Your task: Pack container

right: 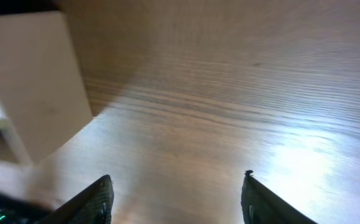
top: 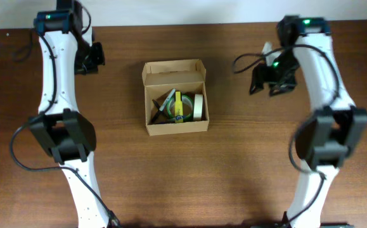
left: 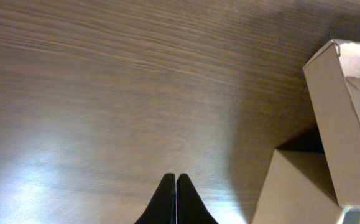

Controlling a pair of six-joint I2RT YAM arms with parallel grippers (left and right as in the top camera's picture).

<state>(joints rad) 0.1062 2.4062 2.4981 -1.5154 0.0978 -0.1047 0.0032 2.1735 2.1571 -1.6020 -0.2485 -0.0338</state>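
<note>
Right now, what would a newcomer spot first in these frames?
The cardboard container in the middle of the table stands out first. Its flap lid is open and there are tape rolls and darker items inside. The arms flank it without touching it: the left gripper is shut and the right gripper is open, and both are empty.

Matt brown cardboard container (top: pixel 177 128) — on a wood-grain table (top: pixel 234 177), smooth, faintly glossy under the light.
</note>
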